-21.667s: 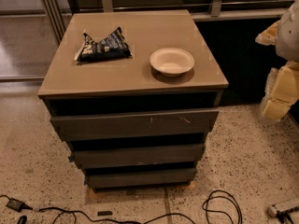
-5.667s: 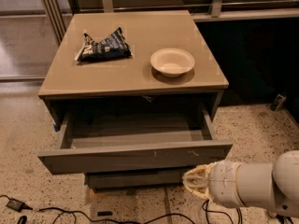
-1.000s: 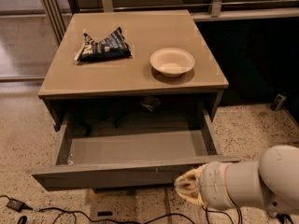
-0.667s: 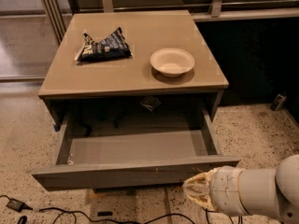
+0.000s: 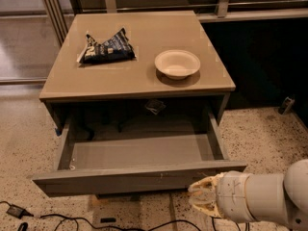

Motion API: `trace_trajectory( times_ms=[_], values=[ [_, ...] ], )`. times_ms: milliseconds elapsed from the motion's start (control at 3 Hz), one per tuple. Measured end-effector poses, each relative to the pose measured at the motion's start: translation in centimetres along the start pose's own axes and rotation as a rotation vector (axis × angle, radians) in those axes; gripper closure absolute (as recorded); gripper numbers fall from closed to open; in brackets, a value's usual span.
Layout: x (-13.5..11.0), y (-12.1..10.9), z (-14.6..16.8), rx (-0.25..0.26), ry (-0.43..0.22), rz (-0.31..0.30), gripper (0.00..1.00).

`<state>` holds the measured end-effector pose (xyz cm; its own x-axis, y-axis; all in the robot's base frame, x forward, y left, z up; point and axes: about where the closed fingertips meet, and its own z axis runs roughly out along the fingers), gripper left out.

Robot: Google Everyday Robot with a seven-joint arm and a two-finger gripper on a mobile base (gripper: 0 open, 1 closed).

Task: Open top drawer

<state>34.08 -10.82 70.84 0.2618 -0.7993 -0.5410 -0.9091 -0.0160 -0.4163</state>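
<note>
There was 1 open drawer [image 5: 139,178], 1 bowl [image 5: 177,63] and 1 snack bag [image 5: 107,48] on 1 cabinet [image 5: 159,32], plus 1 gripper [image 5: 204,198] just below the drawer's right front corner.

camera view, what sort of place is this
Likely an office or lab: speckled terrazzo floor, loose cables, a cabinet with its top drawer pulled out. The gripper is by the drawer front's right end.

High frontal view, claw [image 5: 200,197] lower right
</note>
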Motion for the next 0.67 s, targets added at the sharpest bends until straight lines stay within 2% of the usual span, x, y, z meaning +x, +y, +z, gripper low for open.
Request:
trace_trajectory(
  times_ms=[333,667],
  values=[
    [0.0,0.0,0.0,0.0,0.0,0.0,0.04],
    [0.0,0.0,0.0,0.0,0.0,0.0,0.0]
  ],
)
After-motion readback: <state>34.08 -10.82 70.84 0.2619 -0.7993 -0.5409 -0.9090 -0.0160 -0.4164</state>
